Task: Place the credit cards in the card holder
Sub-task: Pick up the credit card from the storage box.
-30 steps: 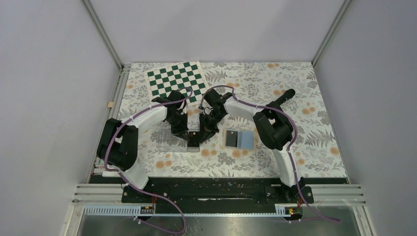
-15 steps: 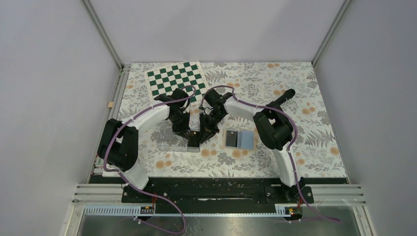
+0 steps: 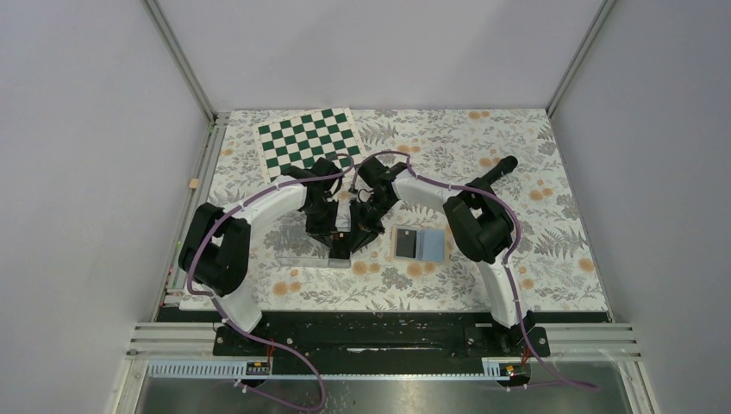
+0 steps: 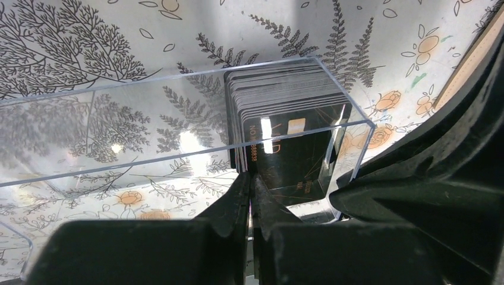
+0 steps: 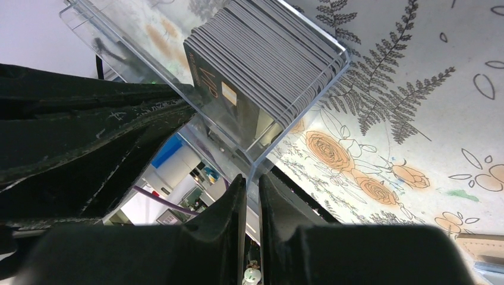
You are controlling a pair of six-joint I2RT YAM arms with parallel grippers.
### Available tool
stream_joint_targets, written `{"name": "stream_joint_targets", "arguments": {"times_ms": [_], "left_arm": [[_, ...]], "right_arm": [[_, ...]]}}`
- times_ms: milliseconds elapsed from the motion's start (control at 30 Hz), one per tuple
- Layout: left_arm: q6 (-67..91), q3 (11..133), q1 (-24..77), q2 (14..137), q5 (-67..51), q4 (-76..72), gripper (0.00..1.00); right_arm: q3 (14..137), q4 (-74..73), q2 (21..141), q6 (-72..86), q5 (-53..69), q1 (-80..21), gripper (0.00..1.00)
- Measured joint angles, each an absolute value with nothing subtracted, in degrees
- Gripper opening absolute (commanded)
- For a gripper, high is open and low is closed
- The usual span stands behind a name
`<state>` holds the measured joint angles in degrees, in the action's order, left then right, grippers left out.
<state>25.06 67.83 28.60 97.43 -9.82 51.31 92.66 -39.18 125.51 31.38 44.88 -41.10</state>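
While left claw [image 4: 250, 185] is closed, right claw [image 5: 252, 181] pinches tray [image 4: 119, 163] rim beside cards [image 5: 267, 53]

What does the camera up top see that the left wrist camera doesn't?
Only the top view shows the chessboard and the open card holder with one credit card on it. Only the left wrist view shows the gold chip and lettering on the front card, with the left gripper close up. Both show the stack of cards standing in the clear tray.
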Motion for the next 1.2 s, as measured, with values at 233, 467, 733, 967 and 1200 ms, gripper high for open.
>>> {"name": "stream_joint_targets", "arguments": {"times_ms": [233, 467, 733, 967, 1200], "left_arm": [[24.84, 68.88, 29.61, 97.78, -8.91, 52.51, 0.0], [24.91, 69.25, 29.63, 97.76, -9.15, 52.95, 0.0], [25.04, 69.25, 29.63, 96.47, -9.23, 53.12, 0.0], [25.02, 69.25, 29.63, 95.94, -9.67, 53.15, 0.0], [24.82, 69.25, 29.69, 96.07, -9.67, 53.17, 0.0]], "right_arm": [[92.66, -39.83, 125.58, 31.33, 45.12, -41.08, 0.04], [92.66, -40.01, 125.64, 31.33, 45.25, -41.08, 0.04], [92.64, -40.03, 125.64, 31.29, 45.34, -41.08, 0.04], [92.6, -40.05, 125.64, 31.24, 45.45, -41.08, 0.04], [92.38, -39.99, 125.64, 31.14, 45.67, -41.08, 0.04]]}}
